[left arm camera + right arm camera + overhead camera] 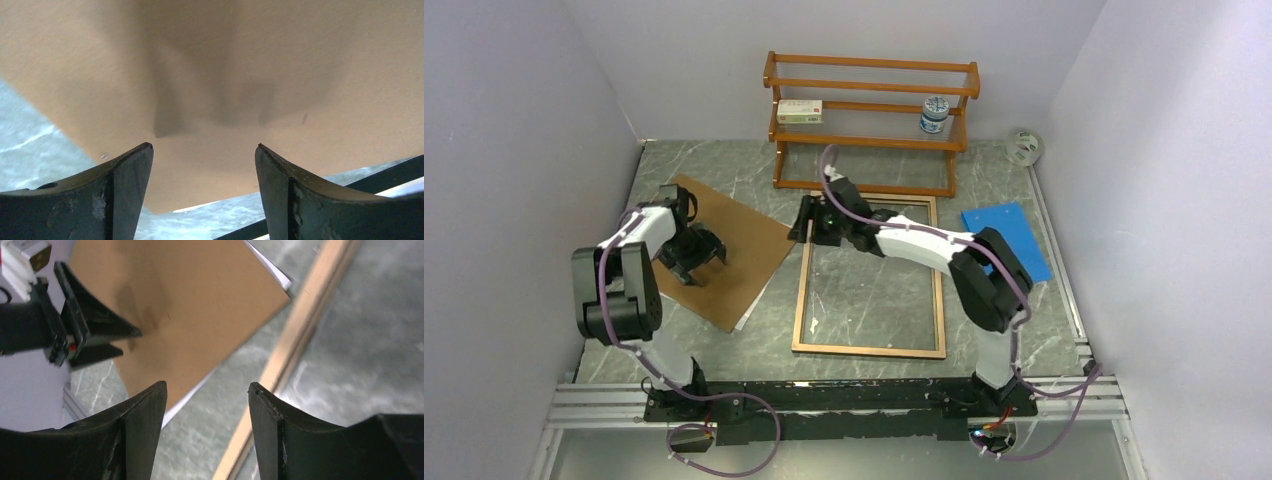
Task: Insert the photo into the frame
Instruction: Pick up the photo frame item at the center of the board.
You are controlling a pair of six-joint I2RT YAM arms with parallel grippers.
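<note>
Photo (272,270) is barely visible from my seat: just a thin white edge peeking out from under the brown board (744,250), which lies flat on the bench (1024,320) left of the frame (869,349). Frame's lying wood side up, marble showing through the glass. My left end effector (205,146) hovers over the board, fingers spread, nothing in them. Right arm reaches across to the frame's far left corner, its end effector (207,385) open too, empty.

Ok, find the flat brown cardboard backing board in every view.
Top external: the flat brown board lies left of centre, under the left gripper.
Left wrist: the board fills the upper picture.
Right wrist: the board is at upper left.
Shared landmark: the open left gripper over it.
</note>
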